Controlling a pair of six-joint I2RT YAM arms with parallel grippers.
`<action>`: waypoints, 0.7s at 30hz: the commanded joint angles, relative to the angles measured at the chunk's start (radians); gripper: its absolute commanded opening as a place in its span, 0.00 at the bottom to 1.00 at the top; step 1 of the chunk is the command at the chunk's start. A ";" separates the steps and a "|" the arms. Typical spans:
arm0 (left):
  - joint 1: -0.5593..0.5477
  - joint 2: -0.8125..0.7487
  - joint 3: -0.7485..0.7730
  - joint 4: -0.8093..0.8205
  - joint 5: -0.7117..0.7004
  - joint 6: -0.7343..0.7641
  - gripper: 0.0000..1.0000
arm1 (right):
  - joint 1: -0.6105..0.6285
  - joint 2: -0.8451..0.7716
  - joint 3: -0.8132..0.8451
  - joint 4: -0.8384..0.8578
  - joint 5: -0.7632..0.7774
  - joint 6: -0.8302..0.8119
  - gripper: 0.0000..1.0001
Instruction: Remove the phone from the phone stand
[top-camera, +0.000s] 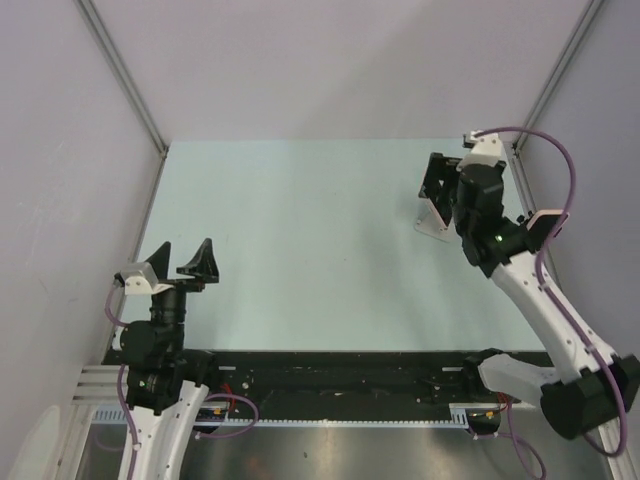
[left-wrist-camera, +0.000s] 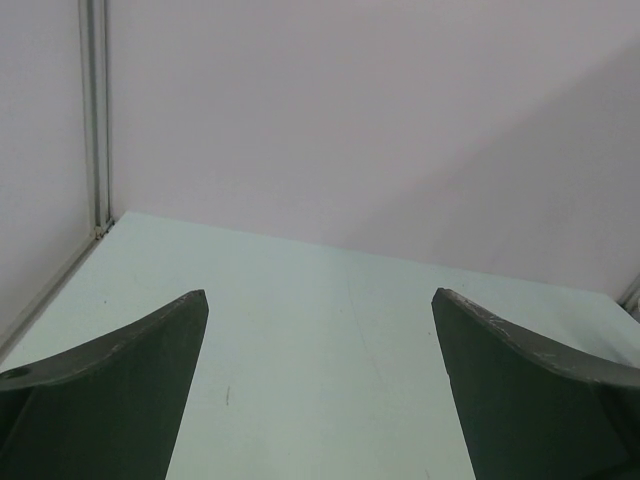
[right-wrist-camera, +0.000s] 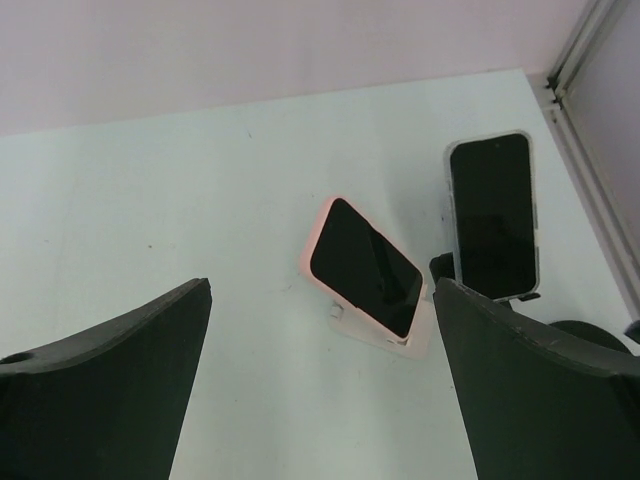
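Note:
In the right wrist view, a phone in a pink case (right-wrist-camera: 365, 265) leans on a white stand (right-wrist-camera: 400, 335), screen dark. A second phone in a grey case (right-wrist-camera: 490, 212) leans on a black stand (right-wrist-camera: 445, 268) just to its right. My right gripper (right-wrist-camera: 322, 290) is open and empty, hovering above and in front of both, touching neither. In the top view, the right gripper (top-camera: 440, 182) partly covers the pink phone above the white stand's base (top-camera: 432, 226), and the other phone shows right of the arm. My left gripper (top-camera: 182, 262) is open and empty at the near left, also seen in its wrist view (left-wrist-camera: 320, 295).
The pale green table (top-camera: 300, 240) is enclosed by grey walls with metal corner posts (top-camera: 125, 75). The right wall post (right-wrist-camera: 580, 60) runs close beside the grey-cased phone. A black rail (top-camera: 340, 375) runs along the near edge.

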 joint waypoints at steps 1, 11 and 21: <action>-0.036 -0.145 0.045 -0.025 -0.001 0.015 1.00 | 0.007 0.157 0.098 -0.050 0.050 0.016 1.00; -0.050 -0.137 0.043 -0.028 -0.014 0.020 1.00 | 0.012 0.450 0.141 0.024 0.168 -0.013 0.96; -0.050 -0.087 0.045 -0.028 0.000 0.026 1.00 | 0.072 0.619 0.144 0.180 0.402 -0.127 0.71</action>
